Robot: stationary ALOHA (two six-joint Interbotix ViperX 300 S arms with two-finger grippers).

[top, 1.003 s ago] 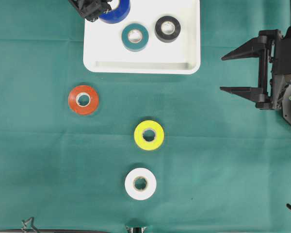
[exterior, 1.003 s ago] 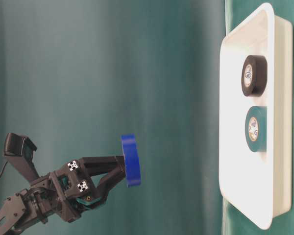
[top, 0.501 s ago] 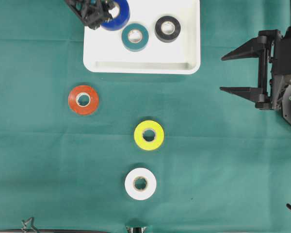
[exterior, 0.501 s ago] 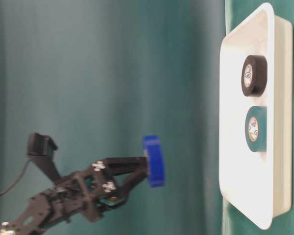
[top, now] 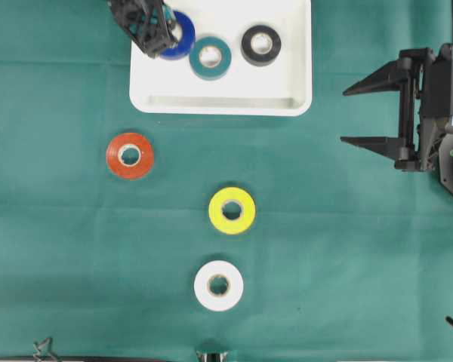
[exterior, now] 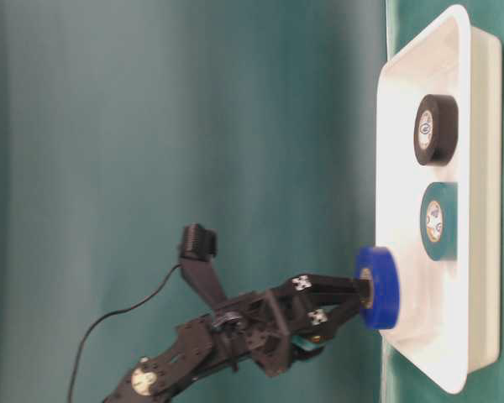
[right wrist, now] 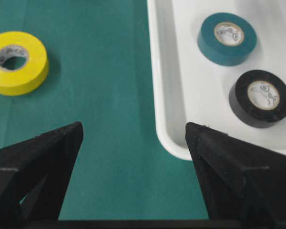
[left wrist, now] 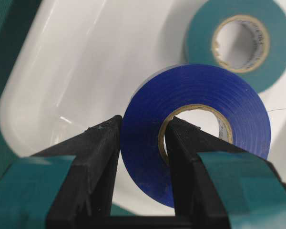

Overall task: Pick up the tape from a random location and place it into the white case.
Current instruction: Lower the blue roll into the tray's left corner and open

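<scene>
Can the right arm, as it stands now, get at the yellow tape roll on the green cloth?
Probably yes. The right gripper is open and holds nothing, and the round yellow tape roll lies flat on the green cloth, apart from the other rolls, with only bare cloth between the two.

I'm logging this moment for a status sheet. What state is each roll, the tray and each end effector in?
Blue tape roll: gripped, over tray.
Teal tape roll: flat in tray.
Black tape roll: flat in tray.
Red tape roll: flat on cloth.
Yellow tape roll: flat on cloth.
White tape roll: flat on cloth.
White plastic tray: holds two rolls.
Left end effector: shut on blue roll.
Right end effector: open, empty.
</scene>
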